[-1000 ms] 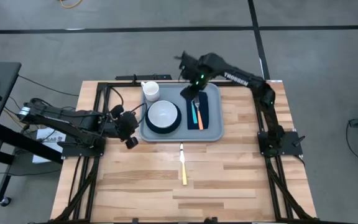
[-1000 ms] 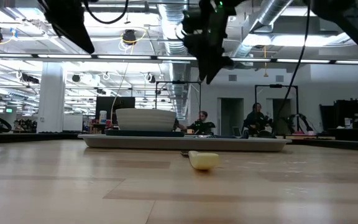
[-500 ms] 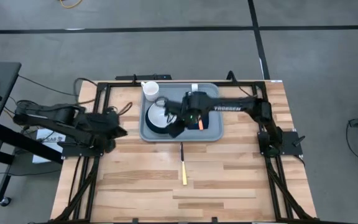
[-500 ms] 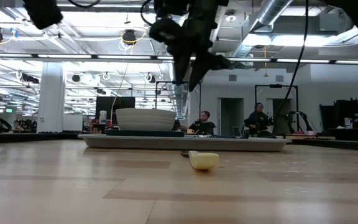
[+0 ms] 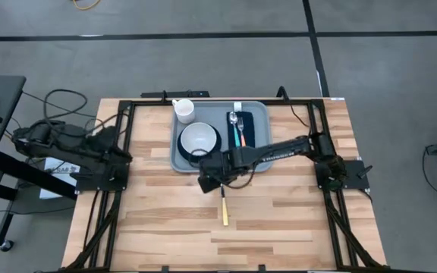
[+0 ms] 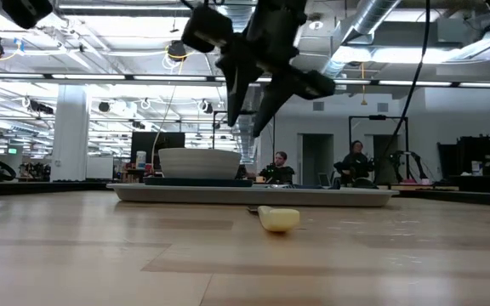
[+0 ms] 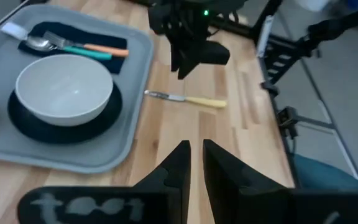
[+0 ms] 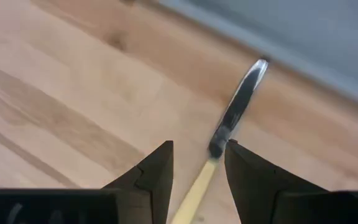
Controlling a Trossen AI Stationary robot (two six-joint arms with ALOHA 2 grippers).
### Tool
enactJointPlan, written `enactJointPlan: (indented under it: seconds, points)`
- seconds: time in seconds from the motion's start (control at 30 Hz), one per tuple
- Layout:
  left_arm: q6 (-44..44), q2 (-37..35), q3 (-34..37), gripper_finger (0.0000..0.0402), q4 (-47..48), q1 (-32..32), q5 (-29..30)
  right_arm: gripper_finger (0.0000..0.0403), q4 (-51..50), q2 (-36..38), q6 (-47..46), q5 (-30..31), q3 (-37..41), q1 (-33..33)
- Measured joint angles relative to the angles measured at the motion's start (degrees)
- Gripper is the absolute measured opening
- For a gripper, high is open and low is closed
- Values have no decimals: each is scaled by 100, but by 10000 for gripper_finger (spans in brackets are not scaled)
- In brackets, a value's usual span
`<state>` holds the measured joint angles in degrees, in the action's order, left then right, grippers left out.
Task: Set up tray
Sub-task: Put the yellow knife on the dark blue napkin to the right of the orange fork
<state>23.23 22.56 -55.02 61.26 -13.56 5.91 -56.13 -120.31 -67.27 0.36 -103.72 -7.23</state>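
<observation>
My arms: two, dark, slim and jointed
My right arm (image 5: 279, 152): white lettering along the link
My left arm (image 5: 67, 144): black cables looping nearby
My fingers (image 8: 151, 174): dark, wedge-shaped
My light: green

The right arm reaches from its base at the right edge of the bench across toward the middle, stretched out low and almost level. Its wrist bends downward, so the right tool (image 5: 209, 182) points at the bench surface. The two dark fingers (image 8: 154, 171) stand apart with a clear gap between them, and nothing is held between them. In the low view this tool (image 6: 247, 106) hangs above the bench and does not touch it.

The left arm is folded back at the left edge of the bench. The left tool (image 7: 194, 163) has its fingers nearly together, with only a narrow slit between them, and it grips nothing.
</observation>
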Motion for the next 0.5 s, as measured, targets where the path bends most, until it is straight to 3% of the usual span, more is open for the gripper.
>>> enactJointPlan:
  seconds: [0.23, 0.5]
  points:
    - [-403, -213, 0, 29, 129, 0, -340, 134, 59, -402, -904, 68, 1, -462]
    - [-748, -183, 0, 29, 75, 0, -529, 133, 230, -826, -1230, -168, -9, -613]
